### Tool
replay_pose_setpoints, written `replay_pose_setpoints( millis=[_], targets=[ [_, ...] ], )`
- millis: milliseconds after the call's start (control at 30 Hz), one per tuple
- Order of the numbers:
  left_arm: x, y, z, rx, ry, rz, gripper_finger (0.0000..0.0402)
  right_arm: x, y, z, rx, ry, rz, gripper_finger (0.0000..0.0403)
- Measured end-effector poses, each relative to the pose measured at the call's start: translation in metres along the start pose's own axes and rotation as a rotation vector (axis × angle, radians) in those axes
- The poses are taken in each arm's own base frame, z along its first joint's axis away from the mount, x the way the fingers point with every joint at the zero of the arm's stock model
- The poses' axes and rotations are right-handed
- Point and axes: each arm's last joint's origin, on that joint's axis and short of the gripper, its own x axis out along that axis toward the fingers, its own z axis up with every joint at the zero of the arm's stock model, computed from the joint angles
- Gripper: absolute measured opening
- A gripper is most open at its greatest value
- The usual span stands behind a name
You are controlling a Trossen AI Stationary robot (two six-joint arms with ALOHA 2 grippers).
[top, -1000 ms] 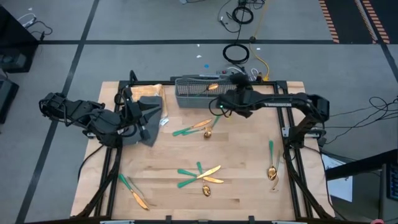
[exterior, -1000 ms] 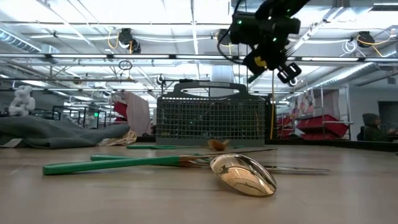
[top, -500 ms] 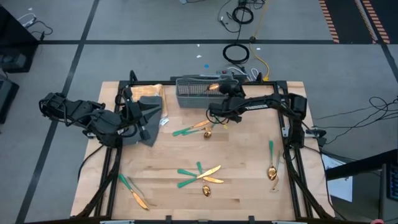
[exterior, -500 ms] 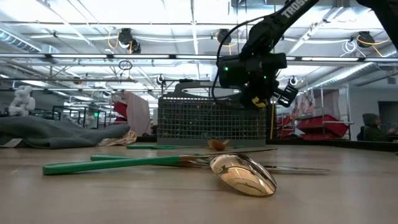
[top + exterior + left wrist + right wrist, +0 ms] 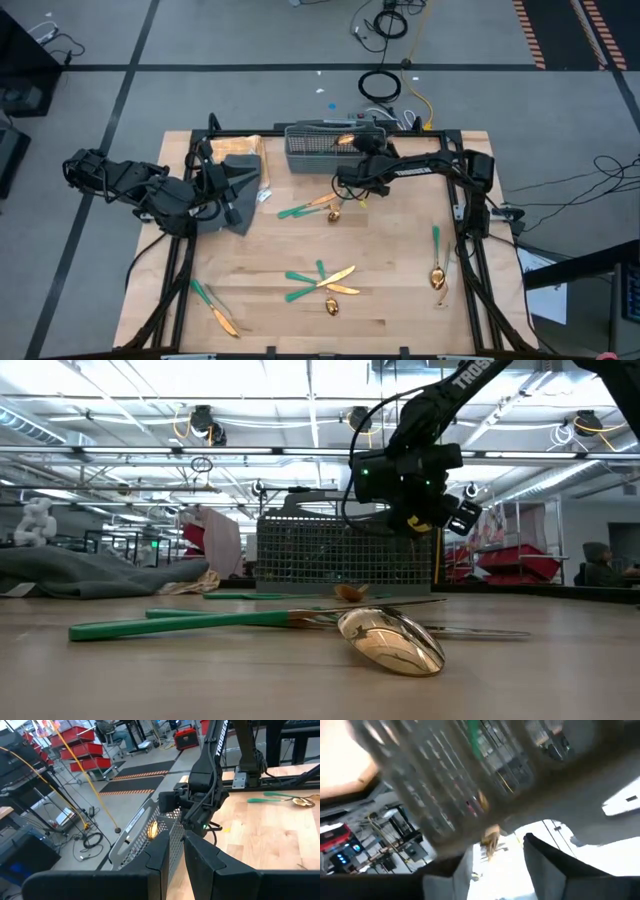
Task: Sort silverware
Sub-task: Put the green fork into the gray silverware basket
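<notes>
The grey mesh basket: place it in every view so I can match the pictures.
High view: basket at the table's far edge, centre.
Low view: middle, behind the spoon.
Left wrist view: lower centre.
Right wrist view: blurred mesh across the top.
Shared landmark: the right arm's tool beside it.

- Right wrist view: smeared throughout; the mesh basket (image 5: 445, 785) shows only as grey streaks, and its contents cannot be identified.
- Right gripper (image 5: 352, 178): position of the jaws can be seen in the high and low views.
- Left gripper (image 5: 228, 195): fingertips in full view near the wrist picture's centre.
- Low view: front spoon (image 5: 392, 640) hides the utensils behind it.
- Worktop (image 5: 400, 270): near edge cropped in the high view.
</notes>
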Motion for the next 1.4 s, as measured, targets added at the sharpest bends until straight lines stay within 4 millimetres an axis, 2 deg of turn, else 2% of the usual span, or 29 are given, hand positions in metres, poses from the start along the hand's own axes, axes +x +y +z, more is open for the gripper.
replay_pose_setpoints(
  millis=[167,367,467,533,667,733,800,867,1000,1233,1300,1400],
  targets=[
    [0.000,0.000,0.000,0.000,0.000,0.016,0.0063,-0.012,-0.014,-0.031,0.111,0.030,-0.068,0.0188],
    [0.001,-0.001,-0.001,-0.078,0.001,0.016,0.0063,-0.044,-0.038,-0.094,0.470,-0.080,-0.120,0.0183],
    [0.007,-0.005,-0.010,-0.076,0.034,0.004,0.0063,-0.065,-0.041,-0.126,0.733,-0.289,-0.057,0.0182],
    [0.011,-0.009,-0.018,-0.077,0.070,-0.002,0.0063,-0.076,-0.040,-0.145,0.902,-0.501,0.066,0.0182],
    [0.017,-0.010,-0.029,-0.097,0.127,0.006,0.0063,-0.094,-0.039,-0.168,1.145,-0.992,0.498,0.0181],
    [0.019,-0.012,-0.033,-0.102,0.140,0.005,0.0063,-0.104,-0.042,-0.170,1.174,-1.183,0.687,0.0181],
    [0.020,-0.014,-0.036,-0.098,0.147,-0.001,0.0063,-0.113,-0.045,-0.162,1.160,-1.271,0.733,0.0181],
    [0.021,-0.016,-0.037,-0.099,0.154,-0.023,0.0063,-0.120,-0.049,-0.145,1.103,-1.290,0.692,0.0181],
    [0.021,-0.017,-0.040,-0.123,0.178,-0.046,0.0063,-0.125,-0.052,-0.089,0.939,-1.274,0.648,0.0180],
    [0.019,-0.015,-0.048,-0.125,0.240,-0.048,0.0063,-0.120,-0.047,0.010,0.716,-1.357,0.757,0.0180],
    [0.019,-0.015,-0.049,-0.112,0.255,-0.045,0.0063,-0.118,-0.050,0.027,0.683,-1.348,0.774,0.0180],
    [0.018,-0.014,-0.051,-0.096,0.269,-0.042,0.0063,-0.116,-0.058,0.042,0.654,-1.318,0.788,0.0180]
  ],
)
